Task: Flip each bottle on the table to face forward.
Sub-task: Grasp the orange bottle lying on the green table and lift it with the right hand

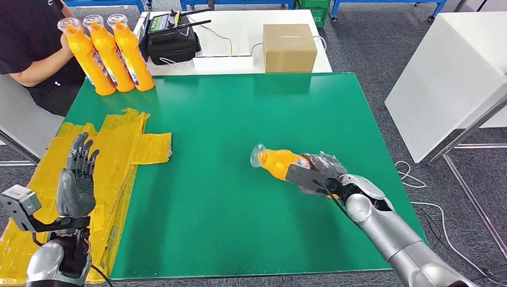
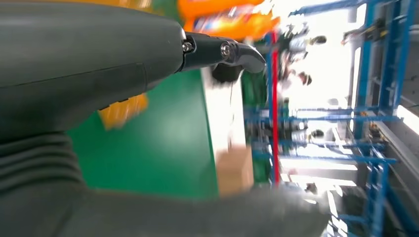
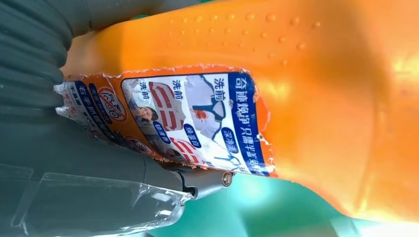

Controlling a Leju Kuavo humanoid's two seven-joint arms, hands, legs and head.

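An orange bottle [image 1: 278, 162] with a clear cap lies tilted over the green table [image 1: 239, 113], cap toward the left. My right hand [image 1: 320, 175] grips its lower body. In the right wrist view the bottle [image 3: 321, 98] shows its torn printed label [image 3: 192, 118] close up against my right hand [image 3: 74, 163]. Three more orange bottles [image 1: 107, 54] stand upright at the far left corner of the table. My left hand [image 1: 76, 179] is held up with fingers straight and apart over the yellow taped area, holding nothing. The left wrist view shows my left hand [image 2: 89, 74] large and near.
A person in black sits at the far left, a hand on the three standing bottles. Yellow tape sheets [image 1: 113, 149] cover the table's left side. A cardboard box [image 1: 289, 48] and a black device [image 1: 173, 39] sit on the white table behind. A white table [image 1: 448, 78] stands at the right.
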